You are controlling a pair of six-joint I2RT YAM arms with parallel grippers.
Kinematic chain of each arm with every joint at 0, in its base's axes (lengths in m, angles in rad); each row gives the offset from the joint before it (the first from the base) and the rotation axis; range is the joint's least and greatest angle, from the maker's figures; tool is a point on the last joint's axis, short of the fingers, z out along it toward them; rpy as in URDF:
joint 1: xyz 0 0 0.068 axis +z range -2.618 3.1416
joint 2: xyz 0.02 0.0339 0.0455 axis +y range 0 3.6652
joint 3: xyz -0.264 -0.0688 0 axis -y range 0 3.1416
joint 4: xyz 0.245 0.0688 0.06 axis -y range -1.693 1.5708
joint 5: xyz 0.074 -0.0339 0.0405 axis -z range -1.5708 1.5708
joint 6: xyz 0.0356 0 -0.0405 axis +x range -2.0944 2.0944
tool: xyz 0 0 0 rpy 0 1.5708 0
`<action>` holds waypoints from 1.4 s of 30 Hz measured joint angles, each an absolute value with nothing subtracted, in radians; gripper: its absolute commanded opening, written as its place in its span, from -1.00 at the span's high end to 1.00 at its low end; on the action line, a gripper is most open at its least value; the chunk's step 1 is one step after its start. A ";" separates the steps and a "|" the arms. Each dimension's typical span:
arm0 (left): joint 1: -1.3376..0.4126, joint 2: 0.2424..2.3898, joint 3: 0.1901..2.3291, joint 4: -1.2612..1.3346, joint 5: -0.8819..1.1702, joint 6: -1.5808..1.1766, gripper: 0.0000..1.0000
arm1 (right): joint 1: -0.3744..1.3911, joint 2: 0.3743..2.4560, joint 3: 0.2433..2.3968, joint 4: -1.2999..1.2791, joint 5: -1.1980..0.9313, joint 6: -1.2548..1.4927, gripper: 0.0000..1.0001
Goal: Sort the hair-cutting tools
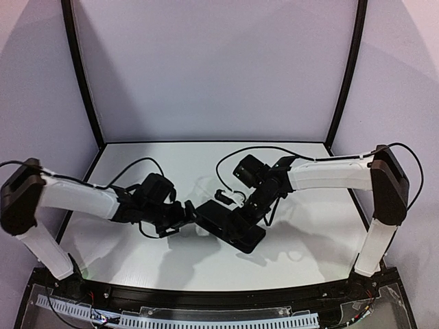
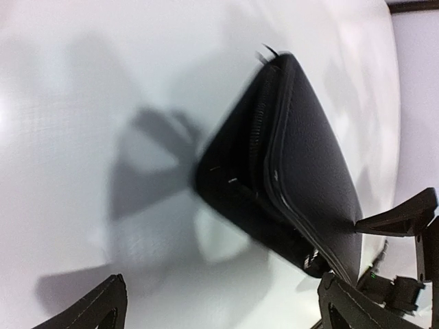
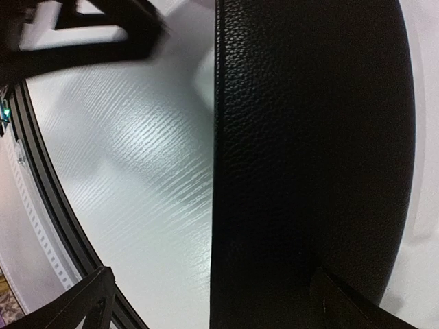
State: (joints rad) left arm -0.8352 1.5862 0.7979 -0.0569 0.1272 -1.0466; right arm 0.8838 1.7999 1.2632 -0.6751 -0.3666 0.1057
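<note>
From above, a flat black zip case (image 1: 240,233) lies near the middle of the white counter (image 1: 309,226), slightly toward the near edge and turned at a slant. Both arms reach in over it. The left gripper (image 1: 186,214) sits at the case's left end and the right gripper (image 1: 241,211) sits over its far side. The two are close together.

In the left wrist view the case rests flat on the counter, with its zip running along the side facing the camera. The zip looks closed along the stretch that shows. The left gripper is released: its fingers stand wide apart at the bottom of the view, with only bare counter between them, and the case's near corner lies by the right-hand finger. Part of the right gripper shows at the right edge.

In the right wrist view the grained black top of the case fills the middle and right. The right gripper is released, with one finger over the case and the other well off its edge, over the counter. The left gripper is a blur at the top left.

The hair-cutting tools show in none of the views, and whether they are inside the case cannot be told.
</note>
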 measured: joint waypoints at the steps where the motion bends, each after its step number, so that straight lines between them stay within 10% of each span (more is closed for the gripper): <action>1: -0.835 1.558 0.797 -0.093 0.100 -1.047 -0.98 | 0.884 1.803 1.260 -0.668 -0.369 0.114 -0.97; 16: -0.835 1.691 1.093 -0.389 -0.072 -0.969 -0.38 | 0.901 1.840 1.230 -0.594 -0.345 0.170 -0.95; 42: -0.835 1.855 1.108 -0.297 0.076 -0.889 -0.09 | 0.822 1.821 1.270 -0.599 -0.111 0.136 -0.96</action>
